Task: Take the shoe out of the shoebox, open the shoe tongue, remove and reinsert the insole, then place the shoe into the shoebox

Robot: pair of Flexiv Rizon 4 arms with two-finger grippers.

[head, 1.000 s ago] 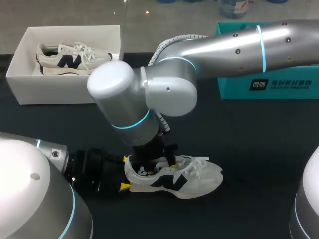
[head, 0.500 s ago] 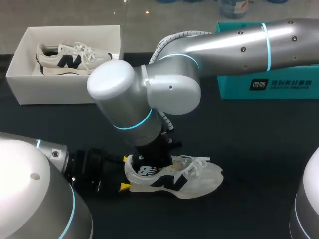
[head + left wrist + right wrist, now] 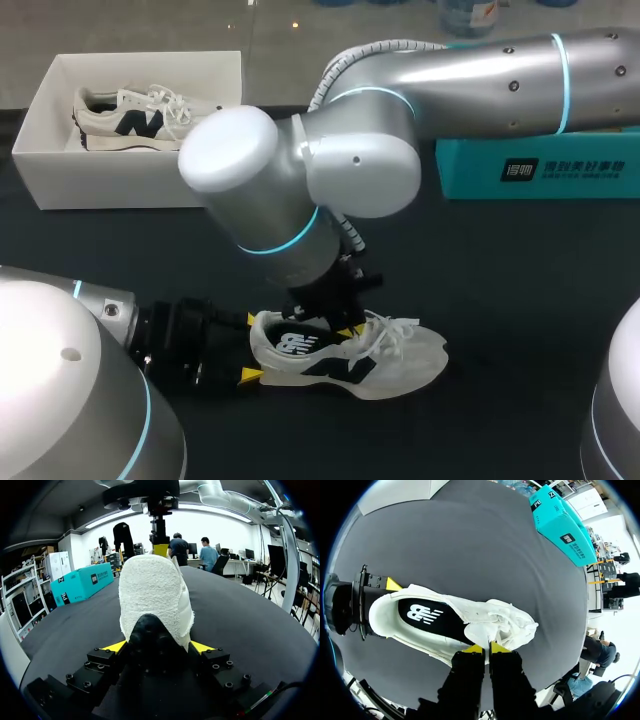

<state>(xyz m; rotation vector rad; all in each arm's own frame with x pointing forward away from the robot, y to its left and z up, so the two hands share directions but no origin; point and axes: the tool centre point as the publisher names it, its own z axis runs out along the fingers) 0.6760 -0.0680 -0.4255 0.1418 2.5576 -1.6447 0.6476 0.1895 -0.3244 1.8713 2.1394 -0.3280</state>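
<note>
1 shoe (image 3: 350, 360) sits on its sole on the table (image 3: 500, 300), well apart from the shoebox (image 3: 60, 160). Left gripper (image 3: 247, 348) is clamped on its heel from 2 sides. Right gripper (image 3: 487, 649) has its fingers together at the tongue (image 3: 485, 625) edge; a pinch is not discernible. Insole (image 3: 427, 617) lies inside.

A white shoe (image 3: 505, 625) lay on the dark desk (image 3: 470, 545), its black insole (image 3: 427, 617) exposed. The right gripper (image 3: 483, 649) pinched the tongue (image 3: 479, 631), tips nearly together. The left gripper (image 3: 380, 607) clasped the heel. A teal box (image 3: 562, 527) sat near the desk's far edge.
</note>
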